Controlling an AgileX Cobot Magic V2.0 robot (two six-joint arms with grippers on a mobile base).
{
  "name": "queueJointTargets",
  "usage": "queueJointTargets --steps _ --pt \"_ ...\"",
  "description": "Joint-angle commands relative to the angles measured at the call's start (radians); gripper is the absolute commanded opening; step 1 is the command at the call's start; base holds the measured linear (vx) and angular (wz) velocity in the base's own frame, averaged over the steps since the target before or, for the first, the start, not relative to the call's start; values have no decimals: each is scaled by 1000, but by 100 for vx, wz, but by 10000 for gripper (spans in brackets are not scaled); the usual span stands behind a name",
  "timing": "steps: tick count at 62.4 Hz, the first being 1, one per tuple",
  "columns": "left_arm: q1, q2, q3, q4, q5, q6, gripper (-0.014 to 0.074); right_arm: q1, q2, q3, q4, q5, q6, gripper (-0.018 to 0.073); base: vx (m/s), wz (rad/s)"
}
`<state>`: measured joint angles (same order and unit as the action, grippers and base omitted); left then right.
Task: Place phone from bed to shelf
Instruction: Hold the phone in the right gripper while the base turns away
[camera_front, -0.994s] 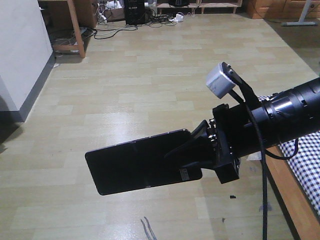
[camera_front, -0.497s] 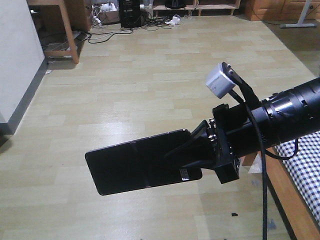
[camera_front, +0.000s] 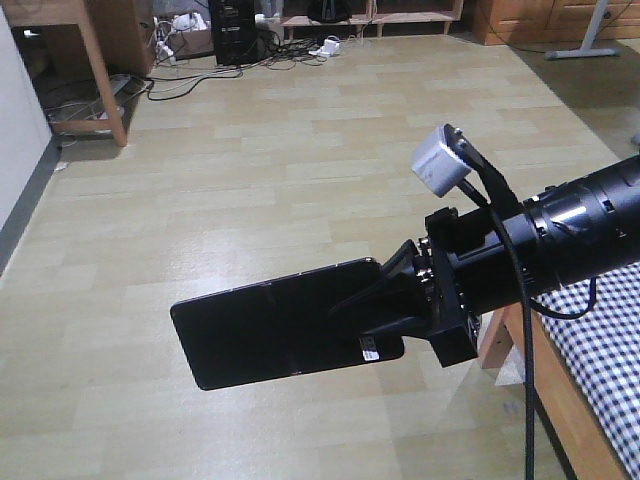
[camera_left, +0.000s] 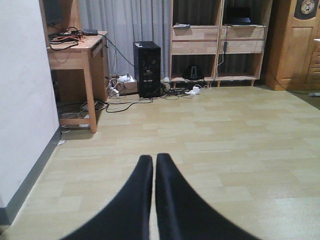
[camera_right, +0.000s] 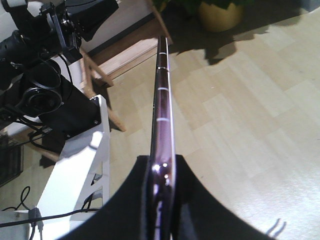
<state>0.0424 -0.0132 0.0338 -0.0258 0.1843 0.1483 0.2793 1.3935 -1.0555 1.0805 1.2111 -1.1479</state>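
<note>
Handling: thin, stiff, glossy; judged light, slippery under hard pads, and breakable if dropped.
Phone (camera_front: 275, 330): black slab, seam across its middle, small white sticker near the gripped end, pinkish rim seen edge-on from the right wrist view.
Location: off the bed, carried in the air above the floor, just beyond the bed's near corner.
Right claw (camera_front: 390, 310): clamped on one short end of the phone, a finger pressed to each broad face, most of the slab jutting free past the fingertips.
Best hold: across the two flat faces, as now. Long overhang judged prone to swinging, so slow turns advised and no load on the seam.
Left claw (camera_left: 154, 167): fingers together with a hairline gap, gripping nothing.
Bed (camera_front: 600, 330): soft black-and-white check sheet on a light wooden frame, at the right edge of the front view.
Shelf (camera_left: 197, 34): wooden boards and upright dividers forming compartments against the far wall, well apart from the phone. Hard flat boards, so a gentle flat set-down well in from a board's front edge is judged wise.
Floor (camera_front: 250, 150): pale planks, faint sheen, hard.
</note>
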Motion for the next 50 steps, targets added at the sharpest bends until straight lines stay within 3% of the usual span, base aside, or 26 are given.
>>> queueJointTargets --steps 1,50 --pt "-4 -13 -21 -9 -72 -6 1 -2 -34 -25 87 76 -10 -2 34 -10" --pt "-4 -13 -21 -9 -72 -6 1 -2 -34 -25 87 76 -10 -2 36 -5"
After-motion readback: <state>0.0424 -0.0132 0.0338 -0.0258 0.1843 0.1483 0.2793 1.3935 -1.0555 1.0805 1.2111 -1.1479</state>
